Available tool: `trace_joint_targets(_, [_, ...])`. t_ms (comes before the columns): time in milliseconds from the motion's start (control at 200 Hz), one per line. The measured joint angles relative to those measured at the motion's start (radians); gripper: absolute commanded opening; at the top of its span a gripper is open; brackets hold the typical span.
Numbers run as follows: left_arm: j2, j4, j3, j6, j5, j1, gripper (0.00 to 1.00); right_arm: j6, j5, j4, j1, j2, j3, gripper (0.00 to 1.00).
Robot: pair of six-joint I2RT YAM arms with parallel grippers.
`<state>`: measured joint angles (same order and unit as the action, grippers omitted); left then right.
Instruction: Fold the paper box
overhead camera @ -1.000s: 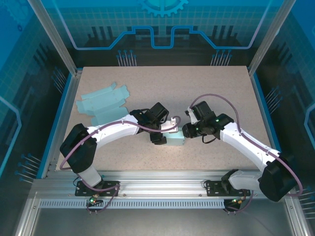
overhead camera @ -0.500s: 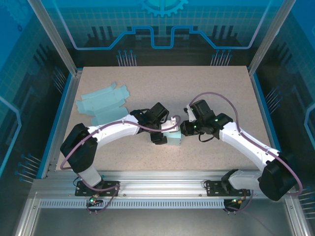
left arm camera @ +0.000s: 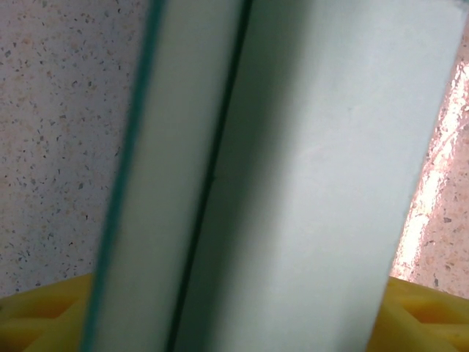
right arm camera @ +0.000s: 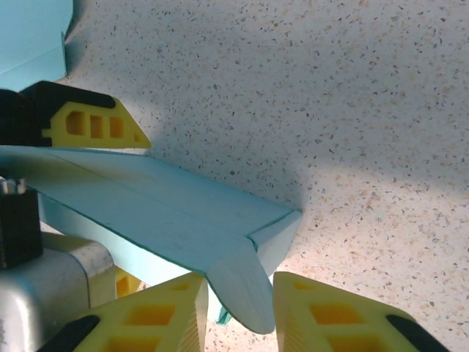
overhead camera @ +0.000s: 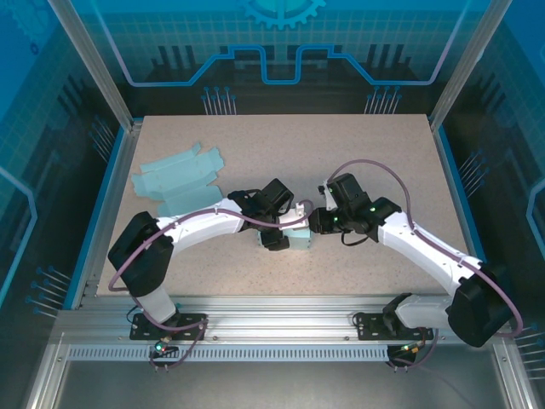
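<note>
Item: paper box (overhead camera: pixel 300 239), pale teal, partly formed. Sits near the centre of the worktop (overhead camera: pixel 383 153), a little toward 6 o'clock in the top view, between the two arms.

Grippers:
- Left gripper (overhead camera: pixel 285 228), at the 9 o'clock side of the box. Clamps the box body; in the left wrist view, two panels with a dark crease between them run from one yellow pad (left arm camera: pixel 421 312) across to the other.
- Right gripper (overhead camera: pixel 315 223), at the 2 o'clock side. Holds its fingers open around a rounded flap (right arm camera: pixel 238 290) at the box end, with a yellow finger (right arm camera: pixel 337 319) beside each edge of the flap.

Handling, as judged:
- Light; lifts with almost no effort and slides readily on the speckled surface unless pinned.
- Thin card, stiff only along the flat of a panel and weak across the creases. Bends where scored, buckles or dents if squeezed hard elsewhere.
- Smooth, so likely to slip from a loose pinch.
- Best taken on the flat of a panel close to a crease, or on a flap near its tip, never across an open hollow.

Also present: flat sheets (overhead camera: pixel 177 181) of the same teal card, toward 10 o'clock, well apart from the box.
</note>
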<state>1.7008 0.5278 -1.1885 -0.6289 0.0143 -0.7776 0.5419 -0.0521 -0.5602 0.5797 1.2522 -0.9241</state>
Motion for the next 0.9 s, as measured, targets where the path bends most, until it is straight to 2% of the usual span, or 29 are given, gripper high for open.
trace_joint_targets(170, [0.0, -0.002, 0.0, 0.002, 0.01, 0.013, 0.73, 0.0, 0.008, 0.0, 0.012, -0.013, 0.012, 0.36])
trace_joint_targets(630, [-0.062, -0.014, 0.038, 0.002, 0.015, 0.049, 0.74, -0.011, 0.018, 0.003, 0.021, 0.04, 0.012, 0.36])
trace_joint_targets(775, [-0.062, -0.012, 0.047, 0.002, 0.016, 0.072, 0.7, -0.01, 0.018, 0.004, 0.029, 0.055, 0.011, 0.27])
trace_joint_targets(900, [-0.062, -0.01, 0.047, 0.003, 0.014, 0.077, 0.69, -0.007, 0.014, 0.013, 0.031, 0.055, 0.01, 0.25])
